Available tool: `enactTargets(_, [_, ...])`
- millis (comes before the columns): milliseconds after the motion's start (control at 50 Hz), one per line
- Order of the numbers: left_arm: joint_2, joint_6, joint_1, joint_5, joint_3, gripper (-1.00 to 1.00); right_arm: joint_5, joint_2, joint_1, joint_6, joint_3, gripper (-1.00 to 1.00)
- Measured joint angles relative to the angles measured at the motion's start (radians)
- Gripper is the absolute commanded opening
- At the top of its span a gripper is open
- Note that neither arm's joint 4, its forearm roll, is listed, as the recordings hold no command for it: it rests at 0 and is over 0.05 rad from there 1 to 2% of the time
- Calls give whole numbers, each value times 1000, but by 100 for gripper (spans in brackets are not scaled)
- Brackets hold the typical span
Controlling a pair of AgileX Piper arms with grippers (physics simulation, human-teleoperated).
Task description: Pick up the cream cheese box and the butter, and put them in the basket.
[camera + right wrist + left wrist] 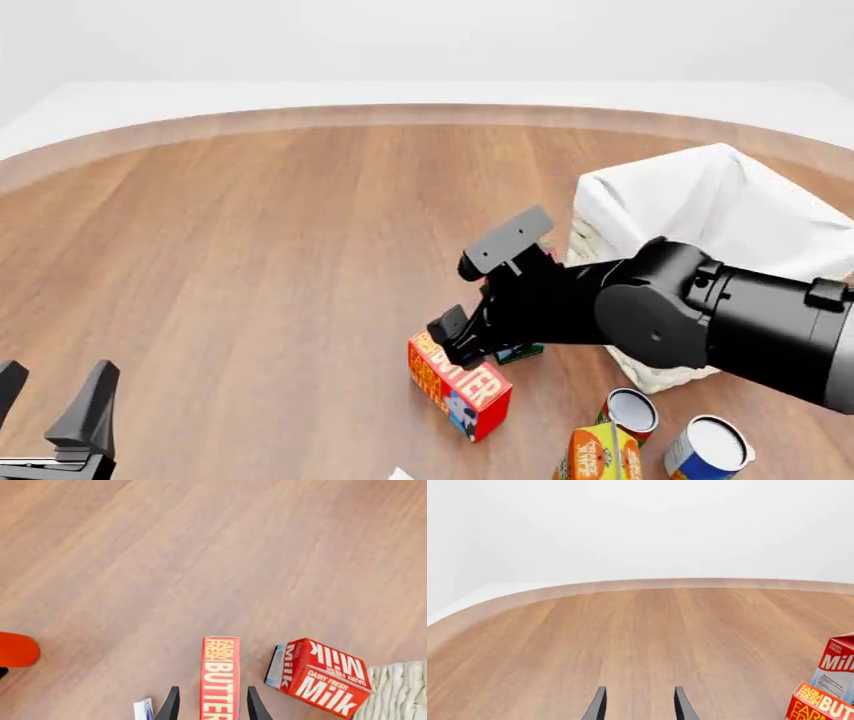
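While your right gripper (210, 705) hangs over it, fingers spread either side and not clenched, one butter (458, 385) carton lies on the table (267, 260) near one basket (707, 210). One Milk carton (320, 676) sits just beside; two cans (707, 447) crowd nearby. Your left gripper (637, 705) idles, released, low at the table's near-left.

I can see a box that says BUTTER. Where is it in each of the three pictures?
Left wrist view: butter cut off at the corner, under the milk carton.
Front view: butter on the table below the right arm's fingers.
Right wrist view: butter between the fingers.
Shared landmark: the milk carton.
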Motion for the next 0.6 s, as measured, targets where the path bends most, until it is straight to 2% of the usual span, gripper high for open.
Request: enactTargets(600, [0,0,0,0,0,100,-77,50,-21,13,67,100])
